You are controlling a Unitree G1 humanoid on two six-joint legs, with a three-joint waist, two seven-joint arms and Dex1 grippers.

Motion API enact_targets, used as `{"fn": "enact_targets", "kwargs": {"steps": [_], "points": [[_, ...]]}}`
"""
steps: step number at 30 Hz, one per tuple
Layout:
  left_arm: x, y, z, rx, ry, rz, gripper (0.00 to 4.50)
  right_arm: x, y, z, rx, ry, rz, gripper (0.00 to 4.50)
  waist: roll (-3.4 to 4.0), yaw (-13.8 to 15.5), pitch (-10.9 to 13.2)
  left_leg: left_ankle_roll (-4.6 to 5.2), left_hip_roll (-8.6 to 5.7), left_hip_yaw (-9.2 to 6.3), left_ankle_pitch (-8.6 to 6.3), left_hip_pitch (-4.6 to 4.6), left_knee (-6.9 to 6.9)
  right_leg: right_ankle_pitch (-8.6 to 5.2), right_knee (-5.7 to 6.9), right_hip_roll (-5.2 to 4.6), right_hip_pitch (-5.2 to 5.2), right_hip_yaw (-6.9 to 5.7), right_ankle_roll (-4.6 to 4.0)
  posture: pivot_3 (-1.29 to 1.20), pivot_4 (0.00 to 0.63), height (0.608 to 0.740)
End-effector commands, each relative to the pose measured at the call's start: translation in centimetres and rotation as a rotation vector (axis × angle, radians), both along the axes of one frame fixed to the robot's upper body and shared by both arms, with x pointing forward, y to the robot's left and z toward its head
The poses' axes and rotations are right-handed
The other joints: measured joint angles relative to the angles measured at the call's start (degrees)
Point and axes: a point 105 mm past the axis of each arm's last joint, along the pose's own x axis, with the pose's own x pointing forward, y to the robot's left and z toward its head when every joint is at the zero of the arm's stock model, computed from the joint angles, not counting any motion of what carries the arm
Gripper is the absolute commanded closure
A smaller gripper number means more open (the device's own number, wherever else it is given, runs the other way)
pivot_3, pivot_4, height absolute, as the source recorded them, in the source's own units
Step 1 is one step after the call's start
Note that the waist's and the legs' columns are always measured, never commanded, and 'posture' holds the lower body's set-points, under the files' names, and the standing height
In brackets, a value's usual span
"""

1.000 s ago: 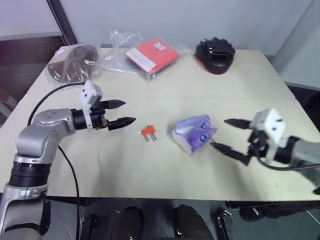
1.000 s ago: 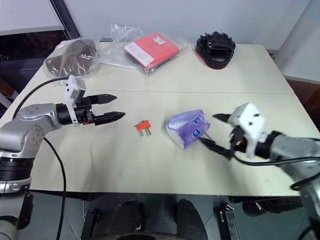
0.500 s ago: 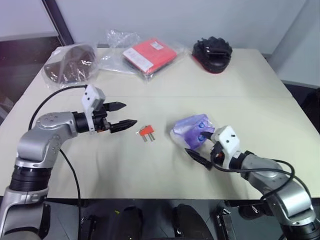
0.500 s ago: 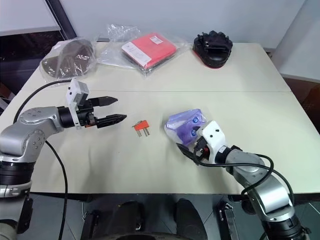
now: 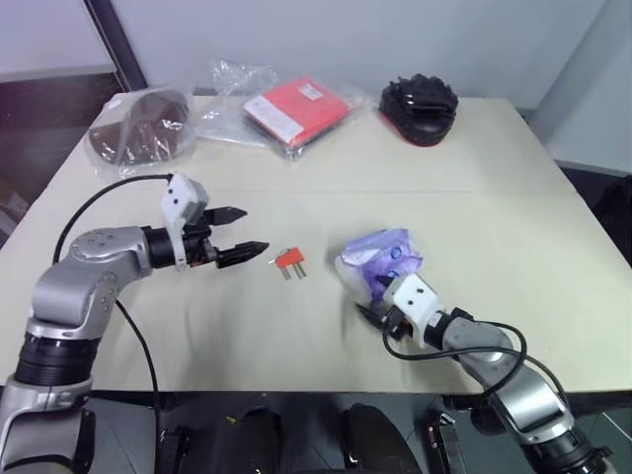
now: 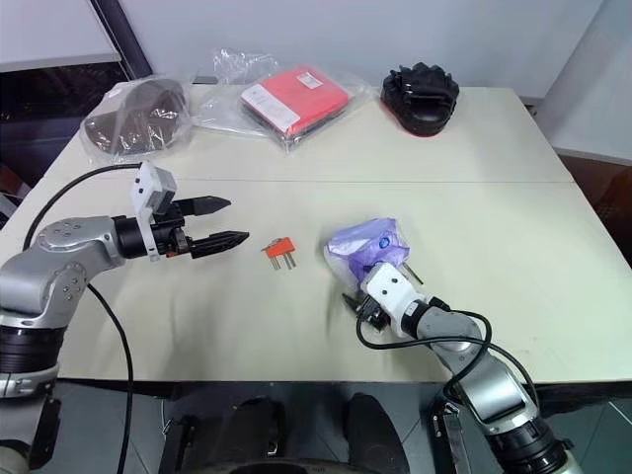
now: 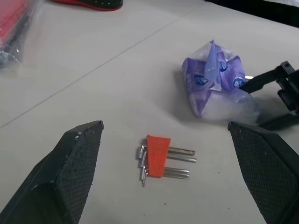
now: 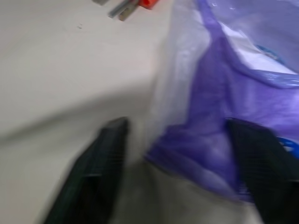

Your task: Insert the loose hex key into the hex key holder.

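Right tool (image 5: 367, 314) drops to the surface (image 5: 494, 197), fingers half-spread astride the purple bag (image 5: 380, 259), likely after the bag itself; hex key holder (image 5: 290, 260) waits untouched before the spread, empty left tool (image 5: 255, 229).

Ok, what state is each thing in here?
hex key holder: flat on the table, untouched, keys sticking out.
left gripper: jaws wide open, empty, pointing toward the hex key holder.
right gripper: jaws open, astride the purple packet's near edge.
purple packet: crumpled, lying on the table.
red packet: in clear plastic, lying flat.
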Motion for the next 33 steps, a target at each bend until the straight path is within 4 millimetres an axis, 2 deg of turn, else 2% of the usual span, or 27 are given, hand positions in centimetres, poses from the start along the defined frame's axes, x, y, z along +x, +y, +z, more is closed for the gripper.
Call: {"fn": "enact_targets", "kwargs": {"steps": [1, 4, 5, 8, 10, 13, 15, 16, 18, 21, 23, 27, 29, 30, 33], "points": [[-0.2, 0.4, 1.1, 0.007, -0.050, 0.016, 0.00, 0.2, -1.3, -0.8, -0.049, 0.000, -0.047, 2.85, 0.00, 0.0, 0.0, 0.00, 0.00, 0.00, 0.00, 0.00, 0.00, 0.00, 0.00, 0.00, 0.00, 0.00, 0.00, 0.00, 0.150, 0.740], [-0.2, 0.2, 0.9, 0.005, -0.048, 0.013, 0.00, 0.5, -1.5, -0.2, -0.067, -0.036, -0.051, 4.31, 0.00, 0.0, 0.0, 0.00, 0.00, 0.00, 0.00, 0.00, 0.00, 0.00, 0.00, 0.00, 0.00, 0.00, 0.00, 0.00, 0.150, 0.740], [-0.2, 0.2, 0.8, 0.005, -0.047, 0.013, 0.00, 0.4, -1.5, -0.1, -0.070, -0.040, -0.048, 4.46, 0.00, 0.0, 0.0, 0.00, 0.00, 0.00, 0.00, 0.00, 0.00, 0.00, 0.00, 0.00, 0.00, 0.00, 0.00, 0.00, 0.150, 0.740], [-0.2, 0.0, 0.6, 0.004, -0.049, 0.012, 0.00, 0.3, -1.6, 0.5, -0.085, -0.062, -0.034, 4.46, 0.00, 0.1, 0.0, 0.00, 0.00, -0.01, 0.00, 0.00, 0.00, 0.00, 0.00, 0.00, -0.01, 0.00, 0.00, 0.00, 0.150, 0.740], [-0.1, -0.1, 0.6, 0.002, -0.049, 0.009, 0.00, 0.5, -1.6, 1.6, -0.109, -0.120, -0.022, 4.46, 0.00, 0.1, 0.0, 0.00, -0.01, 0.00, 0.00, -0.01, 0.00, 0.00, 0.00, -0.01, 0.00, 0.00, 0.00, 0.00, 0.150, 0.740], [0.0, -0.5, 0.4, -0.004, -0.051, -0.002, 0.00, 1.8, -1.8, 6.3, -0.121, -0.359, -0.054, 4.46, 0.01, 0.0, 0.0, 0.00, -0.02, 0.00, 0.00, -0.05, 0.00, 0.00, -0.01, -0.02, -0.04, 0.00, 0.00, 0.00, 0.150, 0.740], [0.1, -0.7, 0.3, -0.007, -0.052, -0.008, 0.00, 3.1, -2.7, 11.3, -0.106, -0.620, -0.148, 4.46, 0.01, -0.1, 0.0, 0.00, -0.02, 0.02, 0.00, -0.08, 0.00, 0.00, 0.01, -0.02, -0.10, 0.02, 0.00, 0.00, 0.150, 0.740], [0.2, -0.9, 0.2, -0.010, -0.054, -0.014, 0.00, 3.7, -3.9, 13.7, -0.103, -0.723, -0.224, 4.46, 0.02, -0.3, 0.0, 0.00, -0.02, 0.04, 0.00, -0.09, 0.00, 0.00, 0.02, -0.01, -0.15, 0.04, 0.00, 0.00, 0.150, 0.740], [0.2, -1.1, 0.1, -0.012, -0.057, -0.022, 0.00, 4.5, -5.8, 16.3, -0.101, -0.823, -0.341, 4.46, 0.03, -0.3, 0.0, -0.02, -0.01, 0.06, 0.01, -0.14, 0.00, 0.01, 0.10, 0.00, -0.25, 0.08, 0.00, 0.00, 0.150, 0.740], [0.4, -1.3, 0.0, -0.010, -0.062, -0.028, 0.00, 5.7, -9.1, 17.6, -0.089, -0.836, -0.508, 4.46, 0.01, 0.2, 0.0, -0.02, 0.00, 0.01, 0.01, -0.16, -0.08, 0.01, 0.12, 0.00, -0.29, 0.03, 0.00, 0.00, 0.150, 0.740], [0.5, -1.4, -0.1, -0.014, -0.063, -0.029, 0.00, 6.4, -11.7, 17.7, -0.114, -0.831, -0.609, 4.46, 0.01, 0.3, 0.0, -0.02, 0.00, -0.02, 0.01, -0.17, -0.12, 0.01, 0.11, -0.01, -0.28, -0.01, 0.00, 0.00, 0.150, 0.740], [0.8, -1.7, -0.2, -0.013, -0.071, -0.031, 0.00, 7.5, -20.7, 16.6, -0.092, -0.712, -0.978, 4.46, 0.04, 0.0, 0.0, -0.03, -0.09, 0.19, 0.02, -0.20, -0.03, 0.01, 0.06, -0.13, -0.28, 0.14, 0.00, 0.00, 0.150, 0.740], [0.9, -1.7, -0.1, -0.014, -0.077, -0.027, 0.00, 7.1, -25.6, 15.5, -0.088, -0.634, -1.177, 4.46, 0.05, 0.0, 0.0, -0.04, -0.14, 0.27, 0.03, -0.19, 0.00, 0.02, 0.06, -0.18, -0.28, 0.21, 0.00, 0.00, 0.150, 0.740], [1.0, -1.8, -0.1, -0.014, -0.081, -0.024, 0.00, 6.7, -27.2, 15.2, -0.082, -0.617, -1.244, 4.46, 0.05, 0.0, 0.0, -0.04, -0.14, 0.27, 0.03, -0.19, -0.01, 0.02, 0.06, -0.18, -0.28, 0.21, 0.00, 0.00, 0.150, 0.740], [1.1, -1.8, 0.0, -0.013, -0.086, -0.018, 0.00, 6.3, -29.5, 13.8, -0.026, -0.553, -1.338, 4.46, 0.05, -0.3, 0.0, -0.03, -0.13, 0.24, 0.02, -0.19, -0.16, 0.02, 0.05, -0.14, -0.34, 0.21, 0.00, 0.00, 0.150, 0.740]]}}
